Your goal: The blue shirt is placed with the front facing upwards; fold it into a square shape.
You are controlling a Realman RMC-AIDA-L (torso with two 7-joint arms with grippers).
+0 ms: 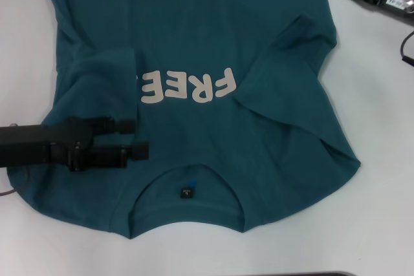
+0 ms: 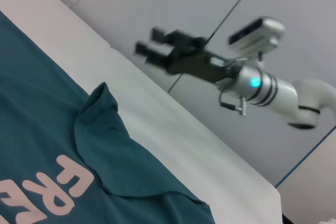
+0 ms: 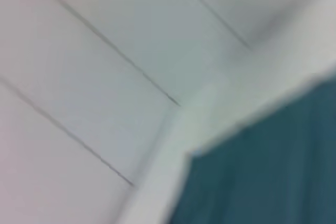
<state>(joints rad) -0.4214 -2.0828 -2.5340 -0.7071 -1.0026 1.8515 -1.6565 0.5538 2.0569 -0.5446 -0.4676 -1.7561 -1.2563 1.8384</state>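
My left pincer (image 1: 141,138) reached in from the left edge of the head view, low over the blue shirt (image 1: 194,63), its two black fingers (image 1: 137,150) parted with a narrow strip of teal showing between them and nothing caught there. Just beyond the fingertips, toward the middle of the frame, I read the pale grey-white lettering "FREE" (image 1: 189,86), upside down from the head camera; the last letter at its left end was partly covered by cloth. Below the pincer, toward the bottom of the frame, the ribbed crew neck (image 1: 187,193) curved open toward me, and a small dark neck label (image 1: 186,193) sat inside it with a tiny white mark I could not make out.

The shirt lay front up on the white bench (image 1: 388,159), filling most of the head view and running off the top edge. Its left sleeve (image 1: 103,72) was folded in over the body, ending just beside the lettering. The right sleeve (image 1: 291,63) was likewise turned inward, leaving a slanted crease down to a loose corner at the lower right.

My right pincer (image 2: 157,43) hung in the air above the bench near the upper right corner of the head view, clear of the cloth; in the left wrist view its dark fingers stood slightly apart with nothing between them. The right wrist view showed only a blurred teal edge against the bench.
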